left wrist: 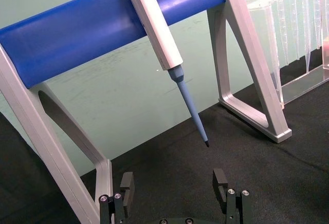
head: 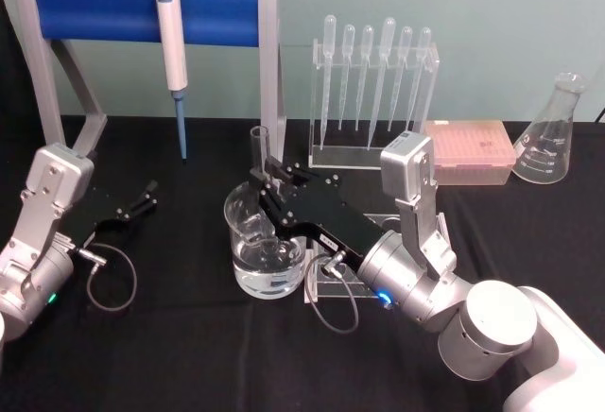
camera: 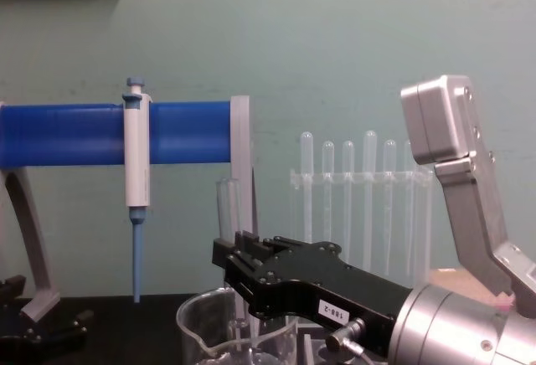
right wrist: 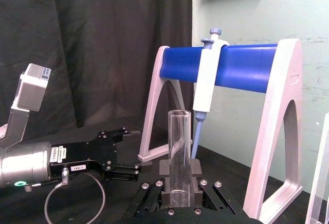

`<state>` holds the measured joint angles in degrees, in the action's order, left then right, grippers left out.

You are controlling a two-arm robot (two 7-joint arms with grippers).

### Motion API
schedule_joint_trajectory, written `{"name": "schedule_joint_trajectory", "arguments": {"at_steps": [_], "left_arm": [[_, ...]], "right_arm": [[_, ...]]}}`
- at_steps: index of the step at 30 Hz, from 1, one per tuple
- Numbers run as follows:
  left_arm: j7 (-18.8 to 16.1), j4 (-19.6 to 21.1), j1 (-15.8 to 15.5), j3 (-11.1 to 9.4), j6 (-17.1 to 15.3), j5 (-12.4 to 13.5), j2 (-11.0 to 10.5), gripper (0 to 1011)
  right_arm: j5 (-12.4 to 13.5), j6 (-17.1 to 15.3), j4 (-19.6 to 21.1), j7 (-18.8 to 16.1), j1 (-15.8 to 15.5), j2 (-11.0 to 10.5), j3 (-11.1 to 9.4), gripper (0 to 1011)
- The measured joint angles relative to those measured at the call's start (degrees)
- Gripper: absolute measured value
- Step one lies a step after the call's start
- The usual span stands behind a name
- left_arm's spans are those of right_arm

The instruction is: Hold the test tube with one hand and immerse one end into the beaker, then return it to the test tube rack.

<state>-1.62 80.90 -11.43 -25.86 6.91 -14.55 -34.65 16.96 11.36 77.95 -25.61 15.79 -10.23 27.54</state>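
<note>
The test tube [head: 260, 152] stands upright, a clear glass tube with its rim up. My right gripper [head: 268, 188] is shut on its middle, reaching in from the right. In the right wrist view the test tube [right wrist: 179, 147] sits clamped between the black pads [right wrist: 165, 175]. Its lower end goes down inside the beaker [head: 248, 263], a wide clear glass with water at the bottom; I cannot tell if the tip touches the water. The chest view shows the tube [camera: 227, 202] above the beaker [camera: 197, 323] and the right gripper [camera: 241, 266]. My left gripper [head: 142, 199] rests open at the left.
A white-and-blue pipettor [head: 172, 43] hangs from a blue-barred stand [head: 95, 10] at the back left. Behind stand a clear rack of pipettes [head: 373, 91], a pink box [head: 470, 152] and a conical flask [head: 551, 138]. A clear tube rack [head: 333, 287] lies under my right arm.
</note>
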Motion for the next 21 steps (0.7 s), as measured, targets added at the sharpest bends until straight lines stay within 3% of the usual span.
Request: {"name": "schedule_joint_trajectory", "arguments": {"at_steps": [21], "left_arm": [[0.0,0.0,0.0,0.0,0.0,0.0,0.0,1000]], "right_arm": [[0.0,0.0,0.0,0.0,0.0,0.0,0.0,225]]}}
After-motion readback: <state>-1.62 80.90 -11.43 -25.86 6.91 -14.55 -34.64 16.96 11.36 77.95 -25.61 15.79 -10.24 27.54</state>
